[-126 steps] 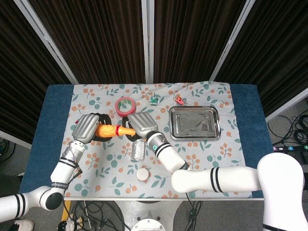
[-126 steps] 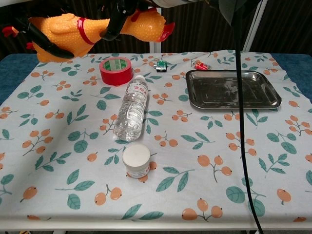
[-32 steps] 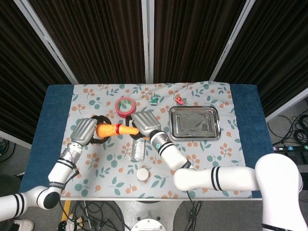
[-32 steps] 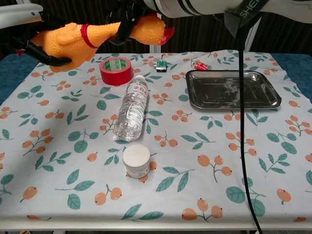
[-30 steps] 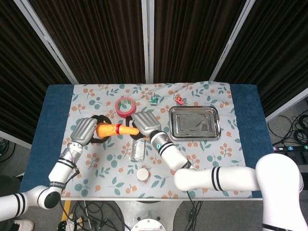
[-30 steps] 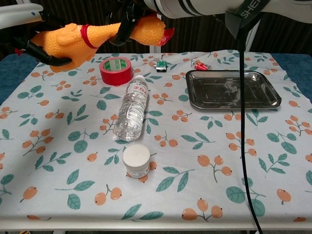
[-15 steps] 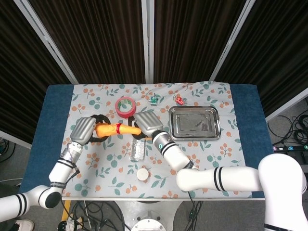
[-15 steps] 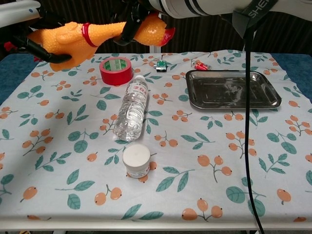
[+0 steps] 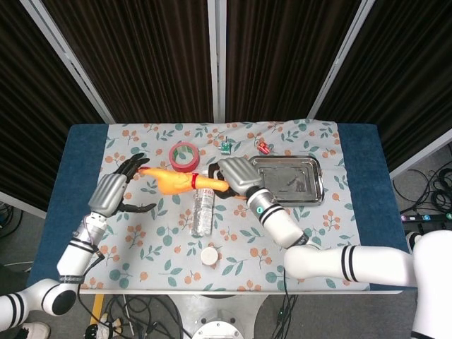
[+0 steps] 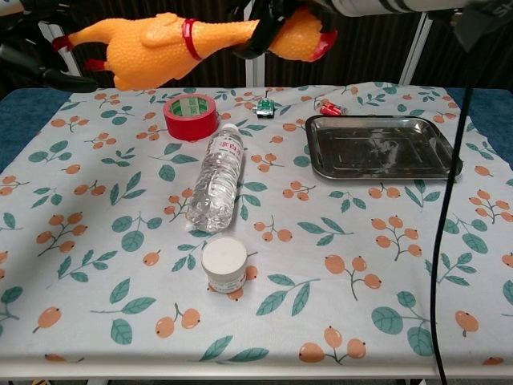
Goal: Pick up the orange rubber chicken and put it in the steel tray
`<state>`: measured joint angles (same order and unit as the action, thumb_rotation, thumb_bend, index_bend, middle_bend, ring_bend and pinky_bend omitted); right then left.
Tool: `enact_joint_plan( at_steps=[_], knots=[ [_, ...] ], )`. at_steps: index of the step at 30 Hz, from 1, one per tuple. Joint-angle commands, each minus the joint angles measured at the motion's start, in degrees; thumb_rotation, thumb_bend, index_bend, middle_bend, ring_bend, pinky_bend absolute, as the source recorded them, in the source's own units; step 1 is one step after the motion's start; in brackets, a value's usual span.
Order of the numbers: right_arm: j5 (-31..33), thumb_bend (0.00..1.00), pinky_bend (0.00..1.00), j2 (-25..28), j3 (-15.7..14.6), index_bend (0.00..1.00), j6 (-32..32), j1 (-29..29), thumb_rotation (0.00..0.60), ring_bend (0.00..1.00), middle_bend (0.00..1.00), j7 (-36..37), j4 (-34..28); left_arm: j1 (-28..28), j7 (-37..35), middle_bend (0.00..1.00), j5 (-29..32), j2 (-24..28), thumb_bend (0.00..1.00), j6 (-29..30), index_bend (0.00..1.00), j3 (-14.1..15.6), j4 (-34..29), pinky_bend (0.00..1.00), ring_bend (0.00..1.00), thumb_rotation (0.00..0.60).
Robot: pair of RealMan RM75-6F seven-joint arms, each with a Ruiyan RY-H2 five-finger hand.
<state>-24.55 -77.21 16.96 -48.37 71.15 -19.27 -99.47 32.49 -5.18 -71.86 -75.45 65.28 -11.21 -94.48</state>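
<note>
The right hand (image 9: 236, 174) is gripping the rubber chicken (image 9: 178, 180) by its head end above the table while the left hand (image 9: 113, 192), fingers spread, is holding nothing, so it is probably best carrying the dangling body level toward the steel tray (image 9: 319, 185) near the table's far right edge.

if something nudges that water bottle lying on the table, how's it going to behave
The water bottle lies on its side, so it would probably roll sideways. It looks like thin clear plastic, so likely light and easily dented.

Setting: robot lab test bench | table (image 9: 361, 152) under floral cloth (image 10: 337, 241) | dark curtain panels (image 9: 155, 56) with white frame struts (image 9: 65, 51) behind | loose cables (image 9: 431, 191) on floor beside table | assorted test props laid out
</note>
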Motion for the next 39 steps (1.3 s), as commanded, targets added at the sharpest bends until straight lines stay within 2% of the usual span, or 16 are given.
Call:
enact_joint_plan(
  at_steps=[1, 6, 11, 19, 25, 28, 31, 34, 35, 36, 39],
  knots=[
    [-5.0, 0.47, 1.00, 4.3, -1.4, 0.95, 1.2, -5.0, 0.600, 0.79, 0.81, 4.3, -2.0, -2.0, -0.7, 0.14, -1.9, 1.1, 0.09, 2.8, 0.16, 0.8, -0.7, 0.35, 0.13, 0.431],
    [-13.1, 0.46, 1.00, 8.9, -4.8, 0.95, 2.6, -12.9, 0.600, 0.79, 0.81, 10.3, -1.0, -4.8, -0.4, 0.14, -3.7, 2.0, 0.09, 7.1, 0.16, 1.7, -0.8, 0.34, 0.13, 0.533],
    [-20.7, 0.46, 1.00, 10.3, -7.4, 0.95, 6.1, -19.8, 0.600, 0.78, 0.81, 18.6, 5.6, -7.0, 0.2, 0.14, -4.4, 2.5, 0.09, 10.0, 0.16, 2.1, -0.8, 0.34, 0.13, 0.581],
    [-30.6, 0.45, 1.00, 7.0, -9.1, 0.95, 10.6, -25.0, 0.600, 0.78, 0.81, 27.9, 18.4, -8.9, 1.6, 0.14, -2.0, 2.9, 0.09, 11.0, 0.16, 1.6, -2.2, 0.34, 0.13, 0.595],
    [-37.2, 0.44, 1.00, 3.1, -10.2, 0.95, 13.3, -26.3, 0.600, 0.78, 0.81, 32.1, 26.4, -10.0, 2.6, 0.14, -0.4, 2.7, 0.09, 11.2, 0.16, 1.3, -2.9, 0.34, 0.13, 0.595],
    [-42.0, 0.40, 0.97, 0.2, -10.6, 0.92, 12.9, -26.8, 0.600, 0.74, 0.81, 34.6, 31.0, -9.9, 2.3, 0.14, 1.0, 2.5, 0.09, 10.2, 0.16, 0.8, -2.9, 0.33, 0.13, 0.596],
    [-45.7, 0.31, 0.81, -2.4, -10.9, 0.79, 11.9, -27.2, 0.600, 0.62, 0.74, 37.7, 35.8, -9.9, 2.5, 0.14, 1.5, 2.4, 0.09, 9.9, 0.16, 0.3, -2.8, 0.32, 0.13, 0.597],
    [-47.9, 0.14, 0.59, -3.6, -11.4, 0.49, 12.9, -27.1, 0.600, 0.42, 0.55, 40.0, 39.5, -10.1, 2.3, 0.14, 1.7, 2.3, 0.09, 9.8, 0.16, 0.1, -2.7, 0.32, 0.13, 0.597],
    [-48.4, 0.12, 0.54, -3.9, -11.6, 0.42, 12.9, -27.1, 0.600, 0.38, 0.51, 40.2, 40.5, -10.1, 2.2, 0.14, 1.7, 2.4, 0.09, 9.6, 0.16, 0.1, -2.7, 0.32, 0.13, 0.597],
    [-48.8, 0.09, 0.49, -4.2, -11.7, 0.30, 12.8, -27.1, 0.600, 0.31, 0.43, 40.2, 41.4, -10.1, 2.2, 0.14, 1.8, 2.4, 0.09, 9.5, 0.16, 0.0, -2.6, 0.32, 0.13, 0.597],
    [-48.9, 0.03, 0.39, -4.6, -11.5, 0.09, 12.6, -27.2, 0.600, 0.19, 0.31, 39.7, 43.1, -10.3, 1.9, 0.14, 1.8, 2.4, 0.09, 9.3, 0.16, -0.1, -2.2, 0.32, 0.13, 0.597]
  ],
)
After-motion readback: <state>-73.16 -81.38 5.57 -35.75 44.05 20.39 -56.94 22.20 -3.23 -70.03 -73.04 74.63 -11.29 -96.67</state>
